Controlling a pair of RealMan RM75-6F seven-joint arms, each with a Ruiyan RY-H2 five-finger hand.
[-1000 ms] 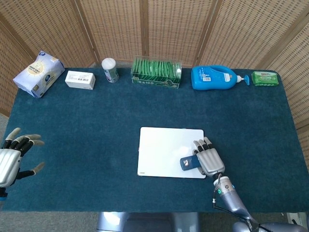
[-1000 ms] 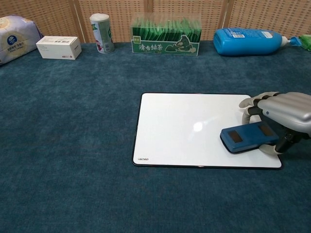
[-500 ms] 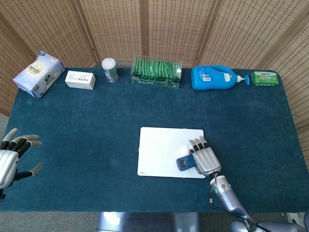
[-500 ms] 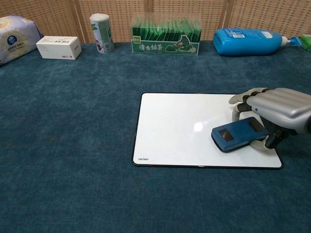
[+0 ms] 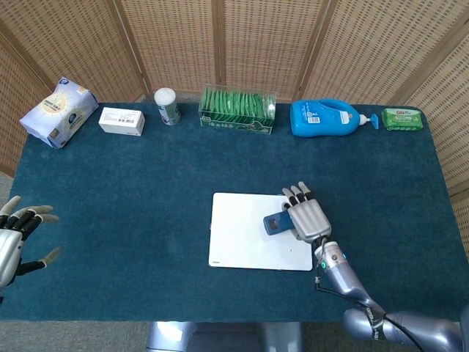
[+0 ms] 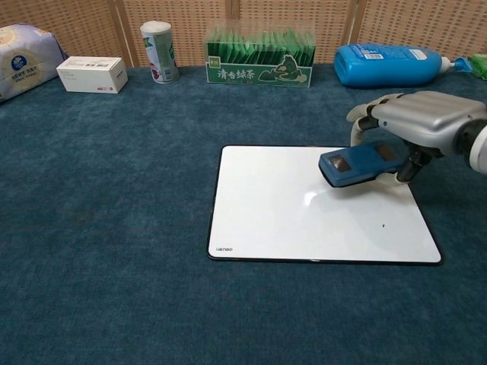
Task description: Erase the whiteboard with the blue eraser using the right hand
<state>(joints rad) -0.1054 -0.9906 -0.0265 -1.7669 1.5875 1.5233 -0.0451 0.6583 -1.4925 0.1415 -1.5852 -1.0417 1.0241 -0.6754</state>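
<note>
Right robot hand gripping blue eraser over whiteboard upper right, long axis toward 9 o'clock. I read unwiped board lying at 7 o'clock. Left robot hand open, well apart.

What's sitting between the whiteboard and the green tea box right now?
Nothing: in the head view, only bare blue cloth runs from the whiteboard's far edge to the green tea box. The chest view agrees.

Staged test table, wicker screen behind.
</note>
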